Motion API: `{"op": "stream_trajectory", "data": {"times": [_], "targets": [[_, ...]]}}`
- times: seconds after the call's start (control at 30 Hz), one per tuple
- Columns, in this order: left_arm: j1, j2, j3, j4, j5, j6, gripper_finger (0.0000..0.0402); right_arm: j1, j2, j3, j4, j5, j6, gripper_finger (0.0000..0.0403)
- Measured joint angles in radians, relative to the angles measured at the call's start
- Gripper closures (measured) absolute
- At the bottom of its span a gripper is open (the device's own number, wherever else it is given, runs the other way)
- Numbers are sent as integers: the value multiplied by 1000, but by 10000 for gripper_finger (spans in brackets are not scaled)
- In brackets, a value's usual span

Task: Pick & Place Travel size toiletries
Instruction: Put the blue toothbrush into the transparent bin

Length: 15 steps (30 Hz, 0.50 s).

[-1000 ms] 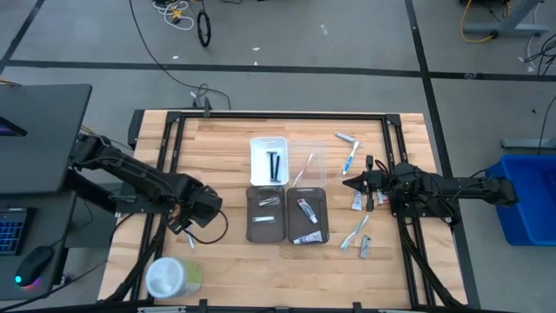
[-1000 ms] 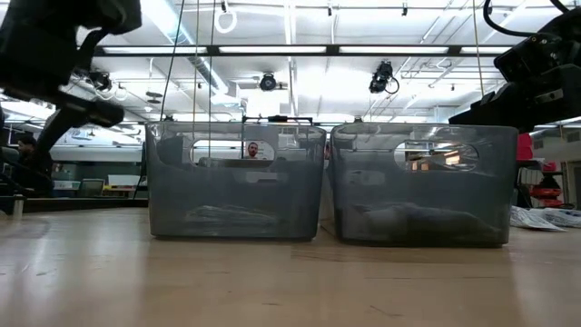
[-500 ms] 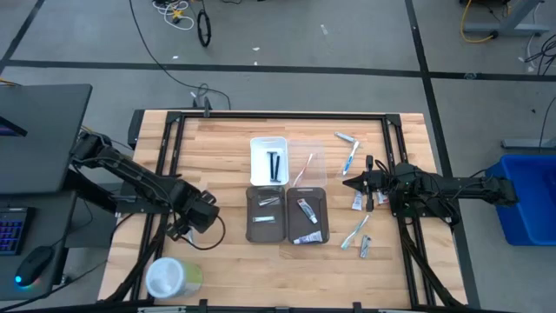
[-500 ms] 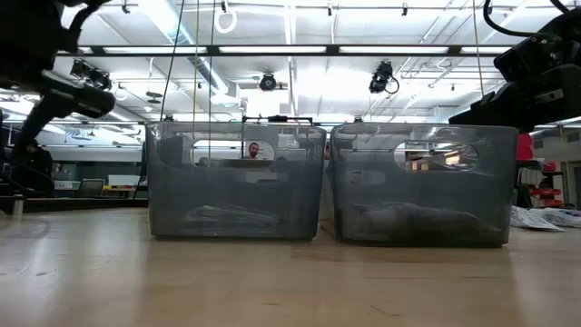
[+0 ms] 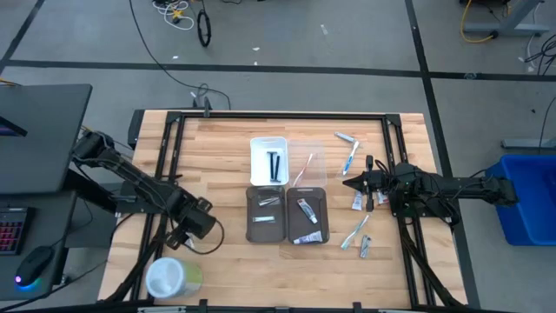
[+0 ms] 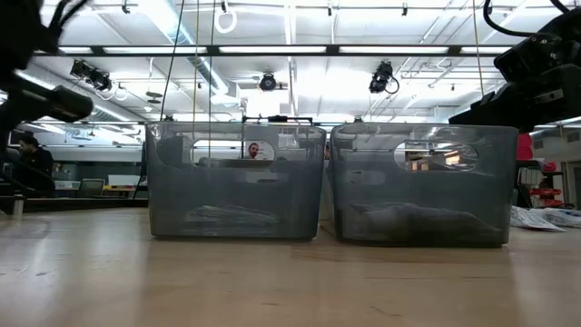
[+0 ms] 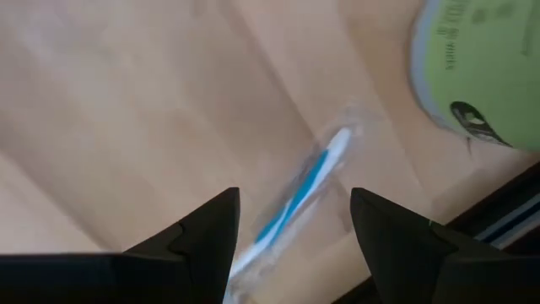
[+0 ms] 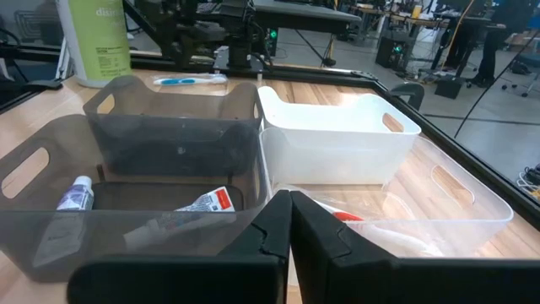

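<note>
A wrapped white-and-blue toothbrush [image 7: 310,179] lies flat on the wood near the table's left front, also seen past the trays as the toothbrush [image 8: 190,79]. My left gripper [image 7: 294,196] hangs above it, pointing down, open, one finger to each side and clear of it; from above my left gripper [image 5: 188,230] covers it. More toiletries lie at the right: a small tube [image 5: 346,136], a toothbrush [image 5: 350,159] and another toothbrush [image 5: 354,233]. Tubes lie in a grey tray [image 5: 307,215]. My right gripper [image 5: 347,183] waits shut at the right edge.
A white tray [image 5: 268,161] with black sticks, a clear tray [image 5: 306,165] and a second grey tray [image 5: 266,215] stand mid-table. A big round white-and-green container [image 5: 171,278] stands just nearer than my left gripper. Black frame rails run along the table's edges.
My left gripper has swung toward the table's near edge and a little to the left, staying open and pointing down. It now stands closer to the round container. My right arm has kept still.
</note>
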Motion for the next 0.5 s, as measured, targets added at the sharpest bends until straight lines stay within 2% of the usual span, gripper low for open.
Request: {"op": "stream_trajectory", "data": {"times": [0.23,0.5], "targets": [[-99,65,1,4,-4,-3,168,0,0,0,1,0,0,390],[-145,154,1,17,-42,-101,168,0,0,0,0,0,0,390]]}}
